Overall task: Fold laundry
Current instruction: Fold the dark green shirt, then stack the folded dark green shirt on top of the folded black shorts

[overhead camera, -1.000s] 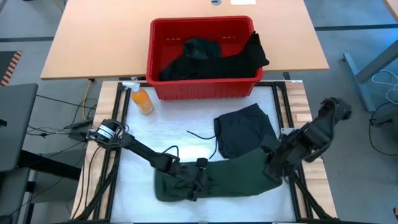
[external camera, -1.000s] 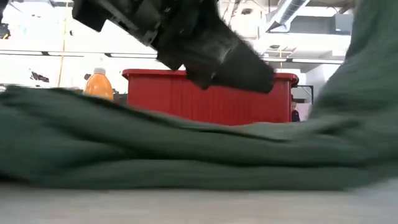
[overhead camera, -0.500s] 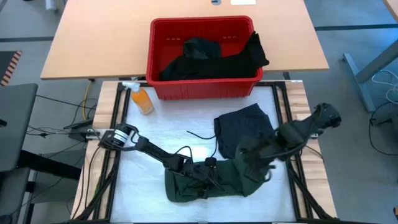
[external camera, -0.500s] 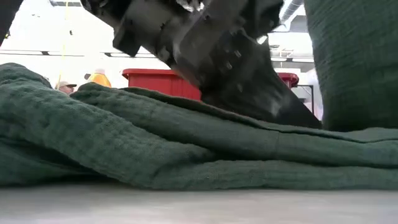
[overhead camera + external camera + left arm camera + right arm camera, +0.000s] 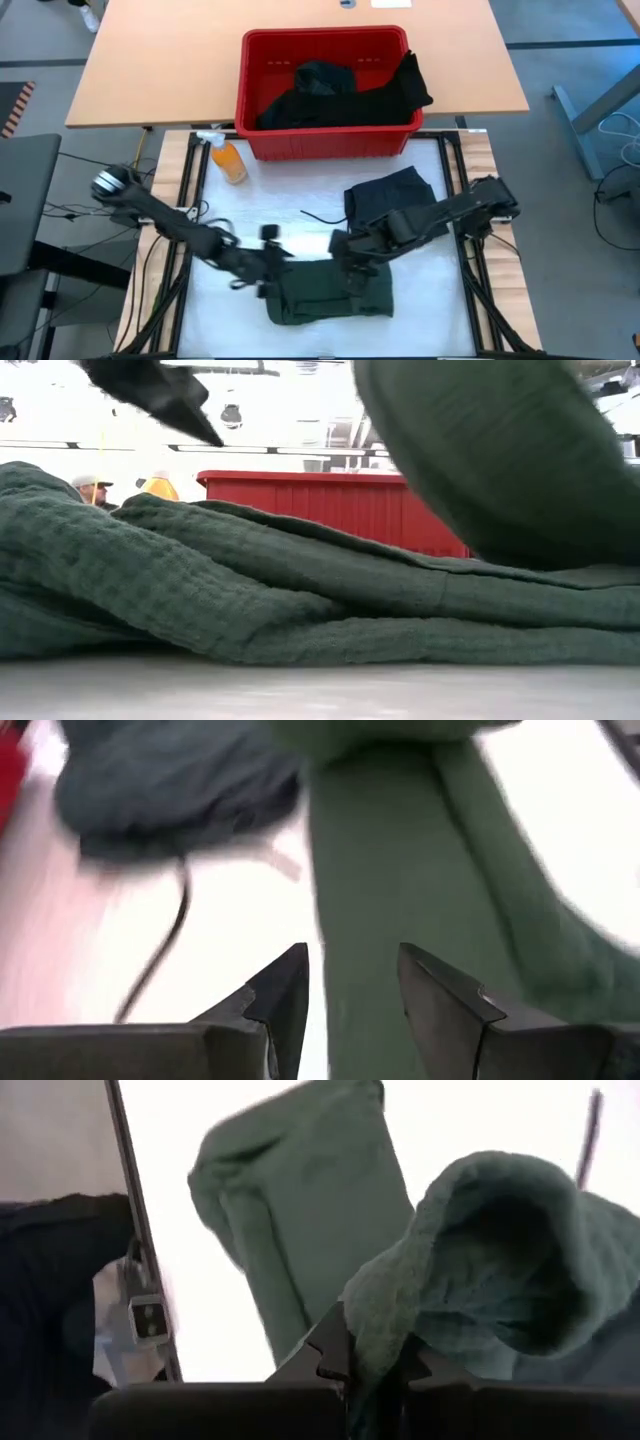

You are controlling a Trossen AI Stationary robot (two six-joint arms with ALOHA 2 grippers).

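White padding covers the working bench (image 5: pixel 250 215), and at its near edge, about six o'clock, lies the dark green waffle-weave cloth shirt (image 5: pixel 330 292), doubled into a thick slab.

The right end effector (image 5: pixel 352 272) is clamped shut on a fold of that shirt, the pinched cloth bulging above its fingers in the right wrist view, and it holds this over the slab's one o'clock corner. The left end effector (image 5: pixel 258 272) sits just beside the shirt's nine o'clock edge, fingers parted and gripping nothing.

To finish this fold well, I judge the right arm should carry the flap across until its edge meets the far edge of the layer beneath, lower it flat, and only then let go. The left could press the lower layer so it does not drag, though the low view is too crowded with cloth to show how the layers stack.

Farther back, near two o'clock, a black drawstring garment (image 5: pixel 392 205) lies folded. At eleven o'clock an orange plastic bottle (image 5: pixel 228 160) stands upright. At twelve o'clock the red plastic basket (image 5: pixel 325 45) holds more dark garments (image 5: pixel 340 95) on a tan wooden table (image 5: pixel 150 60). Beyond, the low view shows a person (image 5: pixel 92 490) in the bright room.
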